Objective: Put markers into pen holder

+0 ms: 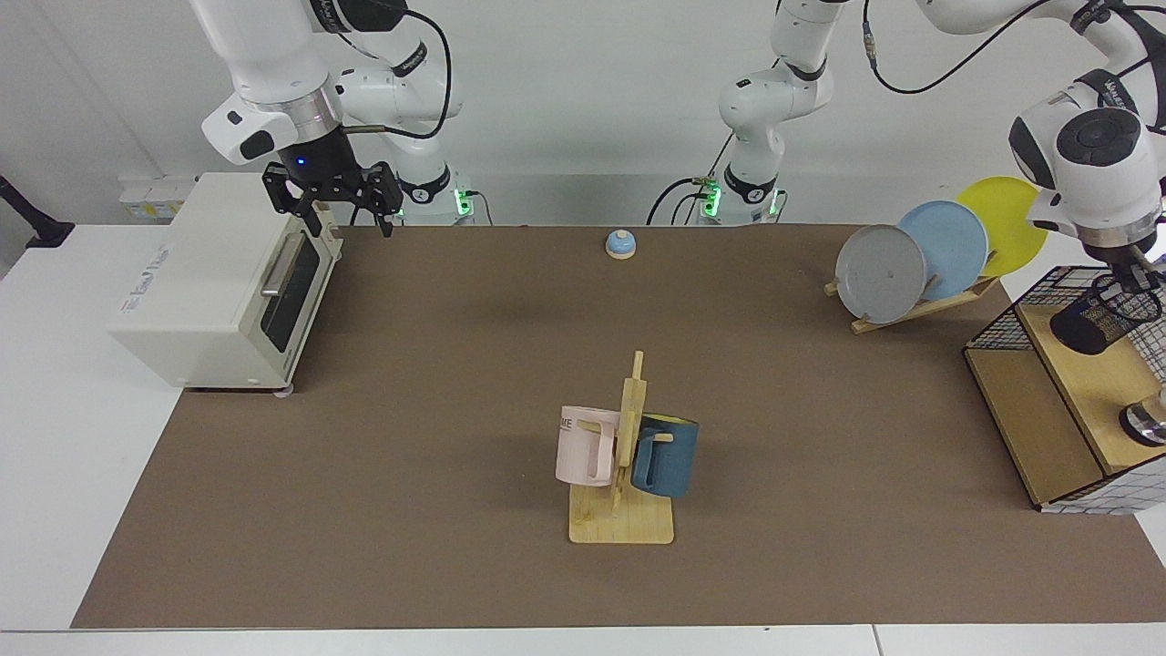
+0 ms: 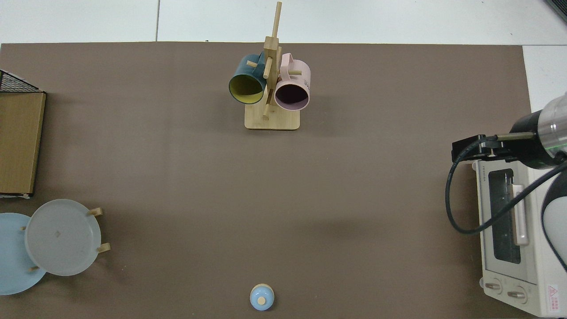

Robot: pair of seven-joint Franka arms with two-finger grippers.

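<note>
Facing view: left end effector (image 1: 1132, 267) above pen holder (image 1: 1104, 313), fingers unreadable; right end effector (image 1: 332, 202) spread, waiting.

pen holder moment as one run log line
left claw: over pen holder on shelf | marker: not visible | right claw: waiting by toaster oven

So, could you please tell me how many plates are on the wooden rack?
3: a round grey plate in front, a light blue plate behind it, and a yellow plate at the back.
</note>
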